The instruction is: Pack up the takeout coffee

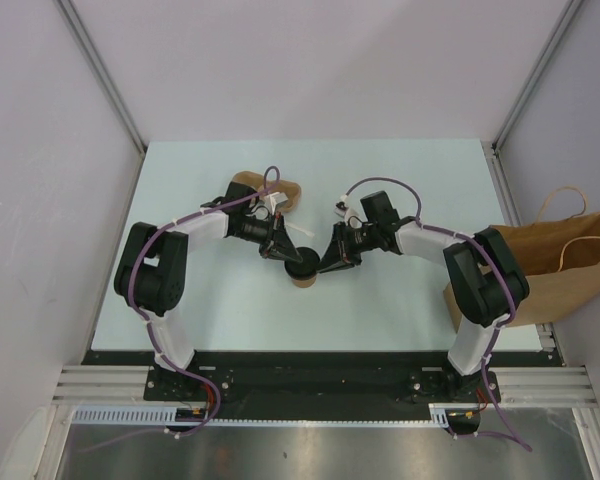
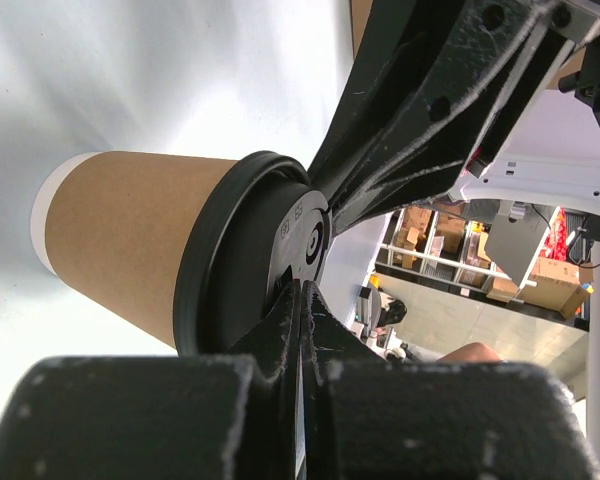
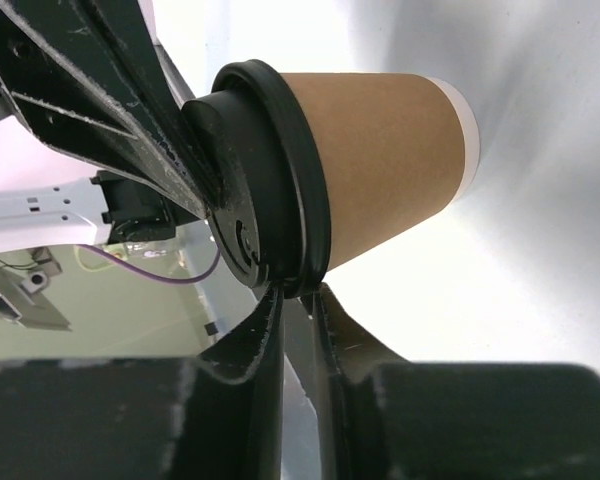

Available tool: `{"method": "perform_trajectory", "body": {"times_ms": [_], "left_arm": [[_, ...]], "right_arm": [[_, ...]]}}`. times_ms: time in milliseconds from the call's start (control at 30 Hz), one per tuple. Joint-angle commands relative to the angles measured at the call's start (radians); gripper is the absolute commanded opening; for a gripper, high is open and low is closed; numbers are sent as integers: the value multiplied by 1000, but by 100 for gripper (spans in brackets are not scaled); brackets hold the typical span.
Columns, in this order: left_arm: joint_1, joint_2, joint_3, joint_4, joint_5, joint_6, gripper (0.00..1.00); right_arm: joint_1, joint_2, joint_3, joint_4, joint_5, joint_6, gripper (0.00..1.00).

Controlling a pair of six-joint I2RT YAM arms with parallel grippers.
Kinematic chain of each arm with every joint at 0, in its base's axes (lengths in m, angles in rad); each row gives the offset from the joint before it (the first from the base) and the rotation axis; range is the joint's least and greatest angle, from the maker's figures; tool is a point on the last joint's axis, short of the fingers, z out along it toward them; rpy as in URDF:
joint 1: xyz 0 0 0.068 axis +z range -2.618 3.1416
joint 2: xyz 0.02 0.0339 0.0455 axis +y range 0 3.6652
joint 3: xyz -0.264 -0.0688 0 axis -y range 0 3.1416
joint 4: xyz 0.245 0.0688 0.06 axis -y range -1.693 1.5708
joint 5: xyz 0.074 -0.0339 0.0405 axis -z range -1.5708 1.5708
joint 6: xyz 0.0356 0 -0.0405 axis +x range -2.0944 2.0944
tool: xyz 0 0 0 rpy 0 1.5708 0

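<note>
The takeout coffee (image 1: 302,271), a tan kraft cup with a black lid, stands upright on the table mid-way between both arms. My left gripper (image 1: 291,258) is shut, empty, its tips resting on the lid top. In the left wrist view the cup (image 2: 130,230) and lid (image 2: 235,260) lie just beyond my closed left gripper (image 2: 302,295). My right gripper (image 1: 323,265) is closed narrowly on the lid's rim. In the right wrist view the lid (image 3: 270,190) edge sits between the tips of the right gripper (image 3: 300,297), with the cup (image 3: 380,140) behind it.
A large brown paper bag (image 1: 565,262) with handles lies at the table's right edge, beside the right arm's base. A brown pulp cup carrier (image 1: 285,189) sits behind the left arm. The pale table (image 1: 400,170) ends at grey walls.
</note>
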Motion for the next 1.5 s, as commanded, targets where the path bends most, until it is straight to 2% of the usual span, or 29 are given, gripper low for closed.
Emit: {"method": "perform_trajectory", "body": {"times_ms": [0,100,367,900,967,1200,1467], "left_arm": [[-12,47,-46,12,-219,79,0],[-12,48,-48,9,-224,82,0],[-10,58,-42,-2,-229,85,0],[-9,74,-33,-17,-235,94,0],[-9,73,-36,-17,-233,94,0],[-9,58,-36,-11,-233,90,0],[-13,41,-37,5,-244,76,0]], "right_arm": [[4,52,5,16,54,-14,12],[8,72,5,-14,97,-52,6],[7,145,5,-71,249,-115,0],[33,219,5,-76,508,-124,0],[30,215,5,-51,506,-114,0],[47,15,18,-5,360,-161,3],[53,-187,33,-108,358,-231,8]]}}
